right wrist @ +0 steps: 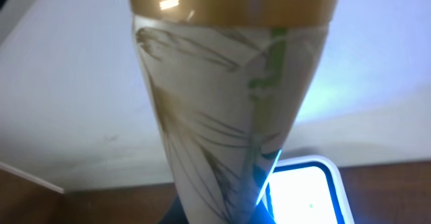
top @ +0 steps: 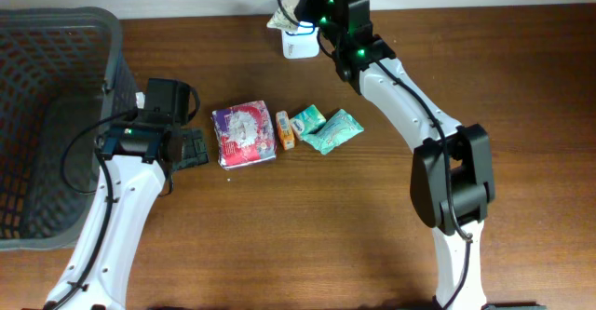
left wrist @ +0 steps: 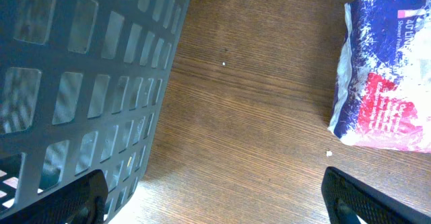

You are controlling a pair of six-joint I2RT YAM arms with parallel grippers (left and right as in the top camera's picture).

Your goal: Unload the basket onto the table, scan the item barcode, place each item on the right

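The right gripper [top: 298,12] is closed on a white tapered pack with a gold band and a printing of green and brown leaves [right wrist: 222,116]. It holds the pack at the far edge of the brown wooden table [top: 372,226]. In the right wrist view the pack fills the middle of the picture, and its narrow end stands in front of the left side of a white rounded scanner with a bright lit window [right wrist: 306,194]. From overhead the pack is just beside this scanner, on its far side. Nearer the middle of the table lie two teal packets [top: 326,128], a small orange packet [top: 286,129] and a flat blue, red and white bag [top: 244,133], all close together in a row. The left gripper [left wrist: 215,200] has its jaws wide apart and grips nothing. It is low over the wood, between the bag and the dark grey plastic basket [top: 112,31].
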